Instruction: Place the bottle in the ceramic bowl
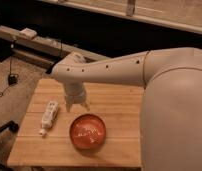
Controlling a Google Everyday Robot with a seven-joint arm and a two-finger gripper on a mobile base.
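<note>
One gripper (77,105) hangs between bottle (49,116) and ceramic bowl (88,132), fingers (69,105) spread, arm (109,71) hiding part of the table (39,146).

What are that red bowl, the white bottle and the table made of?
Bowl: likely glazed ceramic, glossy orange-red with bright reflections. Bottle: probably matte white plastic. Table: wood, pale planks with visible seams. The tool hangs over the table behind the bowl.

Light wooden tabletop (121,107) of plank strips, with the tool (77,105) above its left middle. Behind, a long dark ledge (44,47) carries a small pale block (29,33). A black cable (11,60) drops to a dark plug (12,79) on speckled carpet (9,102)
</note>
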